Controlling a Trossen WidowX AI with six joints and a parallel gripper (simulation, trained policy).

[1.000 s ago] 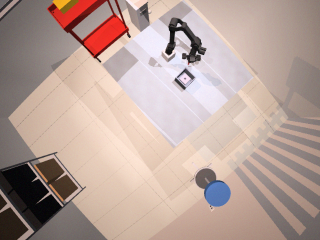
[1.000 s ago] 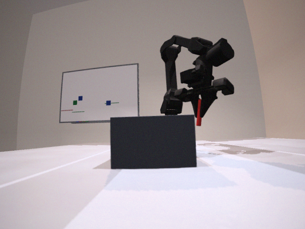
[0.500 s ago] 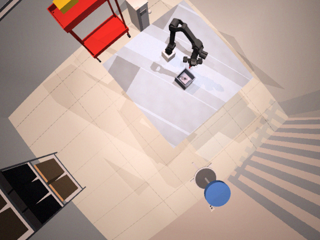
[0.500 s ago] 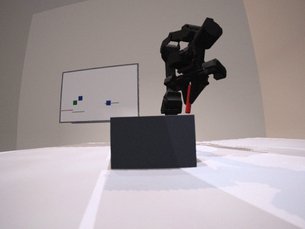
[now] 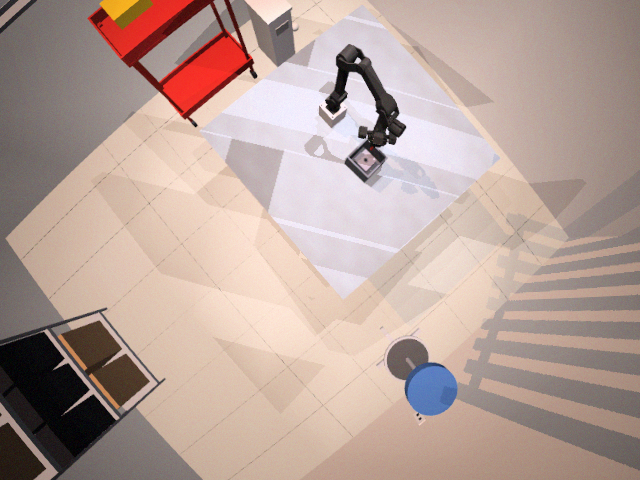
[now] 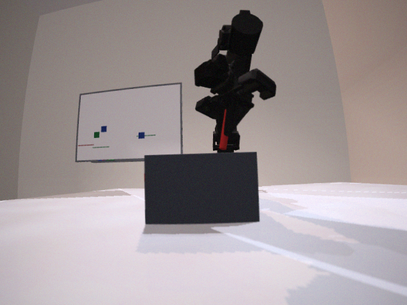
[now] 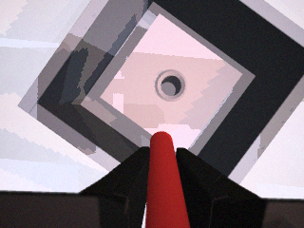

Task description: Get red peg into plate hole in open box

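Wrist view shows the red peg [image 7: 166,190] [image 6: 223,141] [image 5: 371,148] grasped between the 2 fingers of the gripper [image 7: 162,154] [image 6: 226,126] [image 5: 372,142], its lower end clear of the hole [image 7: 170,85] in the bottom plate [image 7: 138,111] [image 5: 366,159]. Exterior view places the peg tip above the rim of the open box [image 7: 266,38] [image 6: 201,189] [image 5: 356,171], slightly tilted. Top view finds the box on the pale table [image 5: 330,232] [image 6: 82,256], near the arm's base [image 5: 338,116].

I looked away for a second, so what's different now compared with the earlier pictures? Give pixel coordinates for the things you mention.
The end effector [image 5: 371,145] [image 6: 224,131] [image 7: 162,151] has carried the red peg [image 5: 371,148] [image 6: 224,138] [image 7: 166,185] sideways toward the box [image 5: 356,171] [image 6: 201,189] [image 7: 280,28], from beside it to its rim. The grip on the peg and the box's place look unchanged.
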